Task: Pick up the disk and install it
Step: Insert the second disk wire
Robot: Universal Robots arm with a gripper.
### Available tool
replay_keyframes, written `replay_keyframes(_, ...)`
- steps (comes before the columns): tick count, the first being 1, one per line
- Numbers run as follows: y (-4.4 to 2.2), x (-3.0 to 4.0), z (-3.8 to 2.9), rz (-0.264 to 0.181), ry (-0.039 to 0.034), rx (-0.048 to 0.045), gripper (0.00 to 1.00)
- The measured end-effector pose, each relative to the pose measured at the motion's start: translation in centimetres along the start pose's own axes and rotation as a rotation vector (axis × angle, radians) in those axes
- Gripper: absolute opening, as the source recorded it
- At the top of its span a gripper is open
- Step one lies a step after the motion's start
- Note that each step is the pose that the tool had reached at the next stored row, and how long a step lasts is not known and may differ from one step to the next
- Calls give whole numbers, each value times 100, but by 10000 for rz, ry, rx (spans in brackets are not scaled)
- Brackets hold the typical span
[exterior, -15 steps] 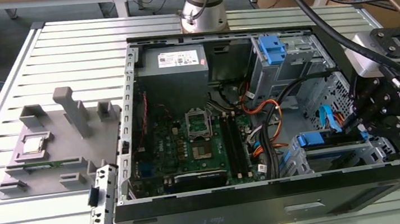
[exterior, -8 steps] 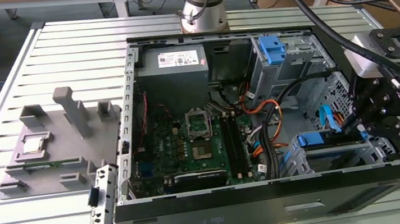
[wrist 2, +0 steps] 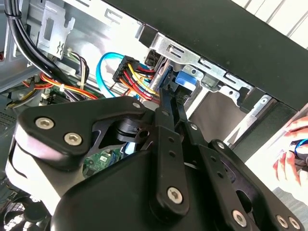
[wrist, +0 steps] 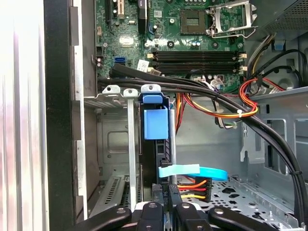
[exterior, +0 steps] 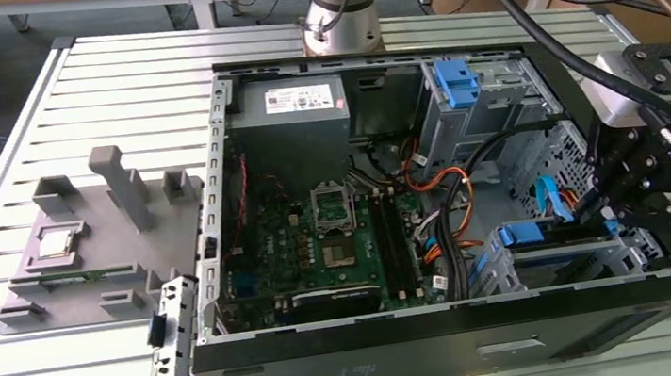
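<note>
- Pincer (wrist: 166, 204) is shut against the disk (wrist: 156, 130), fingertips resting on its near edge while it stands on edge in the metal drive cage (wrist: 113, 144), at about 4 o'clock inside the case (exterior: 454, 340) in the exterior view
- Looks mostly seated to me, blue bracket tab sits level with the cage's top lip
- Worry one: the power cable bundle (wrist: 192, 186) and the flat blue data cable (wrist: 192, 171) sit right beside the fingers, easy to snag
- Worry two: push at an angle and the disk could jam in its rails
- Black cables (wrist: 231, 108) drape just past the bay and could get caught
</note>
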State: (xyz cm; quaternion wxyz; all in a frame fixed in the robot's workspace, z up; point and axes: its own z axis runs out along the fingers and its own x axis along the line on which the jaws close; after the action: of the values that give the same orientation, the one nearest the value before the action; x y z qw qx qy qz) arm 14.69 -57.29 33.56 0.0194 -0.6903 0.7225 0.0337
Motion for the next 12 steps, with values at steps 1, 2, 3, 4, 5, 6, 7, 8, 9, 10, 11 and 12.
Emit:
replay_keyframes(1, 0, 0, 0, 0, -3, 0, 17)
replay_keyframes(2, 0, 0, 0, 0, -13, -1, 17)
replay_keyframes(3, 0, 1, 3, -1, -52, -3, 17)
replay_keyframes(4, 0, 0, 3, -2, -69, -4, 17)
replay_keyframes(5, 0, 0, 4, -2, -72, -3, 17)
replay_keyframes(6, 0, 0, 4, -2, -73, -3, 17)
replay_keyframes(7, 0, 0, 6, -2, -74, -3, 17)
replay_keyframes(8, 1, 1, 11, -2, -78, -4, 17)
replay_keyframes(9, 1, 2, 21, -2, -78, -4, 17)
replay_keyframes(10, 1, 3, 30, -2, -76, -4, 17)
replay_keyframes(11, 1, 3, 34, -2, -77, -4, 17)
replay_keyframes(12, 1, 3, 33, -2, -77, -4, 17)
